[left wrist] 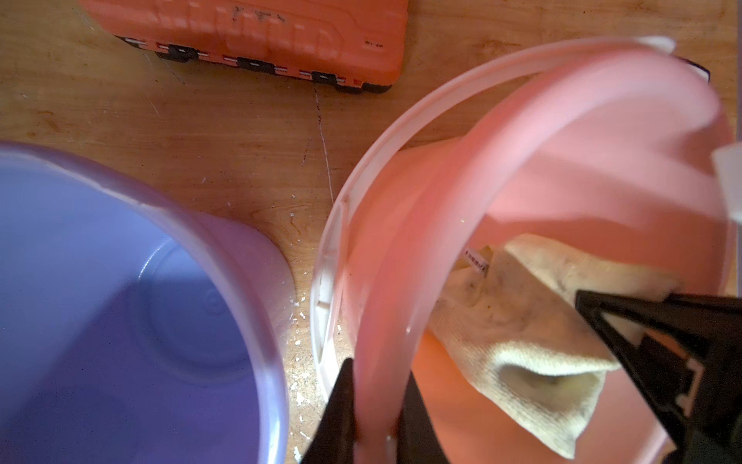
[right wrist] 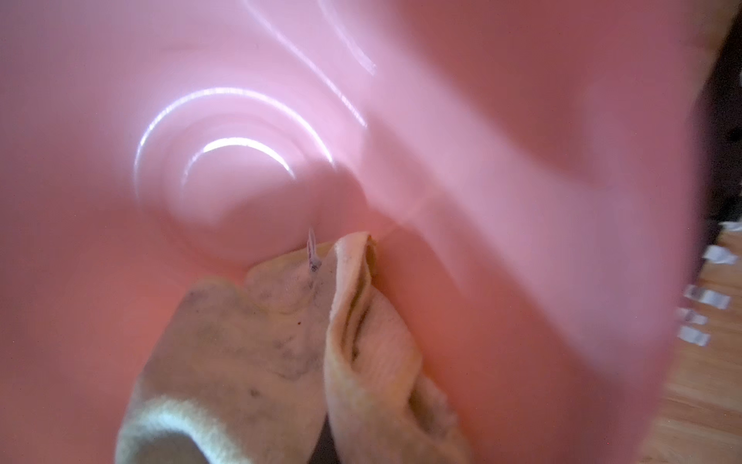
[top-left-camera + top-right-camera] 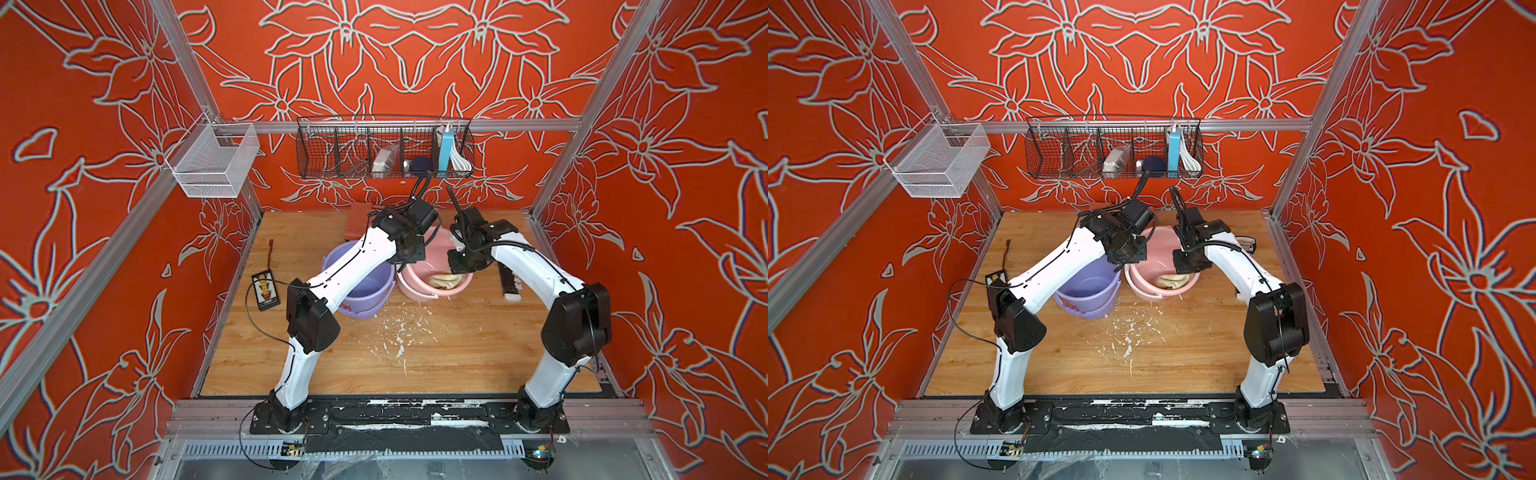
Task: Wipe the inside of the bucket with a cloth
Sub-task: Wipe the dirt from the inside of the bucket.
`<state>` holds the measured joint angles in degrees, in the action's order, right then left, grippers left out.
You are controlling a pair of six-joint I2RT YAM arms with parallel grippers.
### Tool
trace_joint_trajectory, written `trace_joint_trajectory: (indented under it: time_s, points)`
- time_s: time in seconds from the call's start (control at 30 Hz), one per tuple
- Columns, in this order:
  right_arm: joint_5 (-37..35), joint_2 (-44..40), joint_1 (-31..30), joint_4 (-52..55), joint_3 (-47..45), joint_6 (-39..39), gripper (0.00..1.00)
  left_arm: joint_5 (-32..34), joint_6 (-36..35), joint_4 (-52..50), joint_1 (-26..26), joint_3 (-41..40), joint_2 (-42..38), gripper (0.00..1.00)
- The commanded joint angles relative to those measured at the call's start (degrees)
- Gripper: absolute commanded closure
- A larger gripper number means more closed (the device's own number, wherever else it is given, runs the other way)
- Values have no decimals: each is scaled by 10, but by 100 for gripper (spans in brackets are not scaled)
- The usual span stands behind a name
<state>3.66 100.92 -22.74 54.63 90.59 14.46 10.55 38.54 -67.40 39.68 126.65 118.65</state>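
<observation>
The pink round plastic bucket (image 3: 415,289) stood near the back edge of the wooden tabletop (image 3: 457,357), its rim pinched by the left gripper (image 1: 377,373). Inside, the right gripper (image 1: 618,309) clamped the stained cream-beige cloth (image 2: 241,353) low against the wall. Wiping looked underway, with much of the interior seemingly left.

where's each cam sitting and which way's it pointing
Both top views: high behind the robot, looking down and forward over the table; left arm and right arm show.
Left wrist: above the rim of the pink bucket, looking down; left hand clamps that rim, purple bucket alongside.
Right wrist: inside the pink bucket, facing its bottom and the cloth; no robot part clearly shows.
Shared: both wrist views show the cloth; the left one also catches the right hand gripping it.
</observation>
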Motion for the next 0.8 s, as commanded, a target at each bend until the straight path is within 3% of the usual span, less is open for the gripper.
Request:
trace_joint_trajectory:
  time_s: [0.0,0.13,0.47,0.53,0.6,0.77]
  points:
    - [-64,-7,-2,-14,37,-10,100,-28,-7,-1,-2,0,-22,100]
    - [-27,15,-5,-58,77,-14,100,-47,-12,-6,0,2,-16,100]
    - [199,87,-10,-122,185,10,100,-70,-15,-19,9,12,5,100]
    - [217,88,-10,-127,182,16,100,-71,-14,-16,9,11,5,100]
    - [206,81,-10,-130,167,13,100,-70,-13,-13,9,11,4,100]
    - [39,56,-5,-54,157,3,100,-13,-7,-24,7,16,-2,100]
